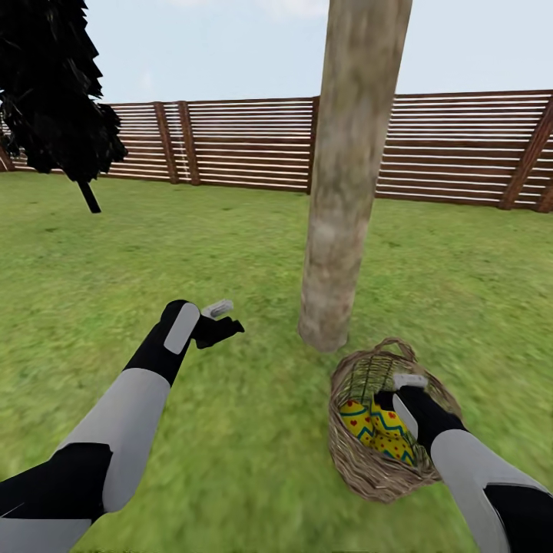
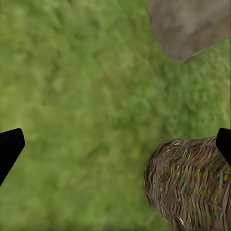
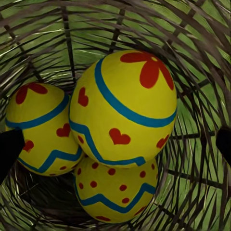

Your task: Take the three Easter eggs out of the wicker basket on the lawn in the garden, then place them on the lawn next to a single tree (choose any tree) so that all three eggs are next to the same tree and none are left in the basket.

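Eggs (image 3: pixel 122 108) are all seen heaped inside the wicker basket (image 1: pixel 361 461) at lower right beside the tree (image 1: pixel 346 230), so the spread-fingered right gripper (image 1: pixel 399 388) is best closed squarely around the topmost egg (image 3: pixel 122 108).
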